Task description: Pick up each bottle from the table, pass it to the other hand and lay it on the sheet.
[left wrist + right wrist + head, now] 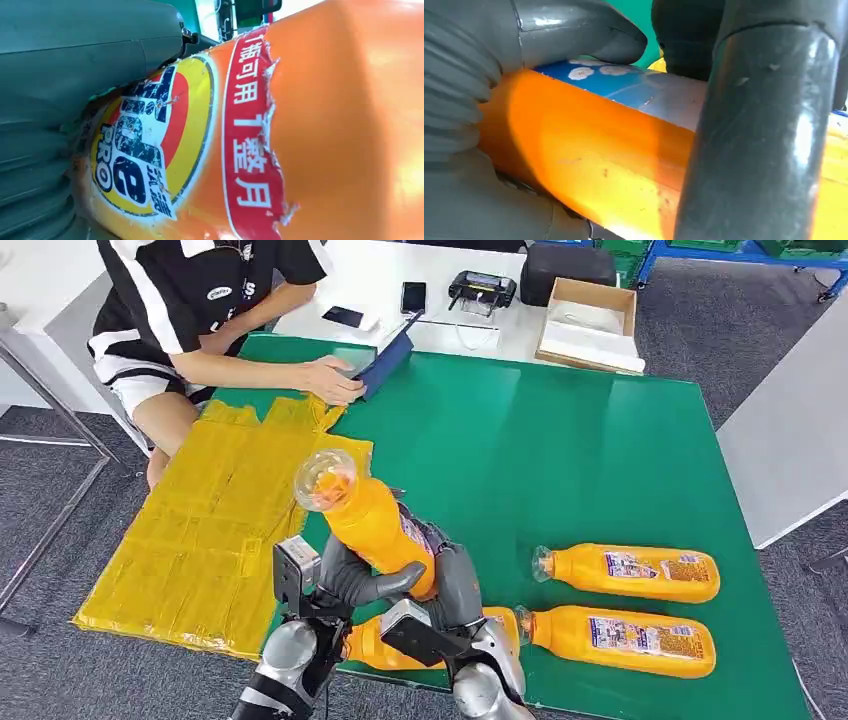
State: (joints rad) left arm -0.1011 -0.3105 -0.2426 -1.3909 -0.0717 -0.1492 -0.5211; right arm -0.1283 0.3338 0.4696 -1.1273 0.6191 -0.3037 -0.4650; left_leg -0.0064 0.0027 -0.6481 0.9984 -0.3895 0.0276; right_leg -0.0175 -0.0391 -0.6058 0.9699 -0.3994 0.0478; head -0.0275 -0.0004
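Both the left hand (365, 582) and right hand (452, 585) are gripping an orange bottle (372, 522), tilted above the near edge of the green table (560, 440).

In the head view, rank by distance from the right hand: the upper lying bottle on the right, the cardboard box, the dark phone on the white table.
From the right hand:
1. Lying bottle, on the green table to its right.
2. Phone, on the white table, far side.
3. Cardboard box, far right corner; close to the phone's distance, slightly farther.
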